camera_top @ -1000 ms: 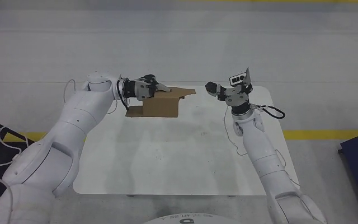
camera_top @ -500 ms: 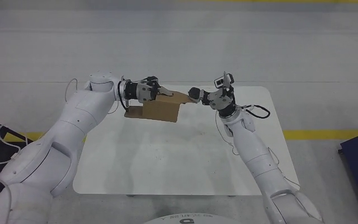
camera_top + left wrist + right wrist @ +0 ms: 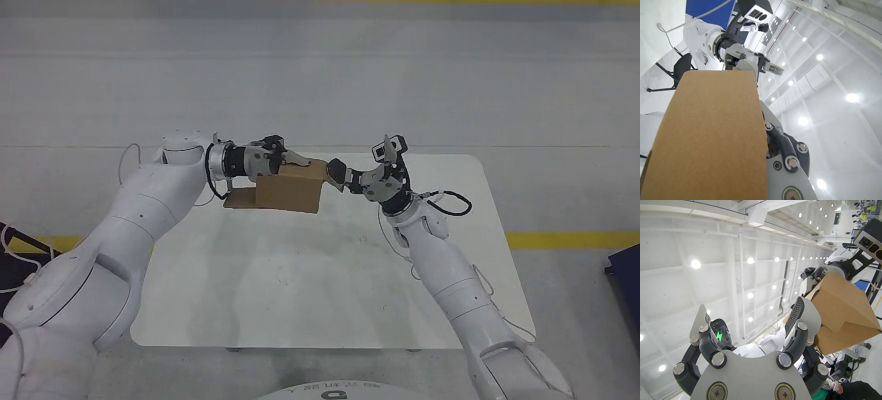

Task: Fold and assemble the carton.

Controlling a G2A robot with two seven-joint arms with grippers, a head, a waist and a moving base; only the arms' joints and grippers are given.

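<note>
Left gripper (image 3: 281,159) is clamped on the top edge of the carton (image 3: 292,190), at the table's (image 3: 300,290) eleven o'clock. Right gripper (image 3: 335,171), fingers spread, touches the carton's three o'clock flap. A hard push could crumple that flap or wrench the carton loose.

I hold both arms stretched forward over the table, wrists turned in toward each other. My left gripper (image 3: 287,158) is clamped on the carton (image 3: 292,190). My right gripper (image 3: 751,306) is spread wide, one finger (image 3: 800,313) touching it.
</note>
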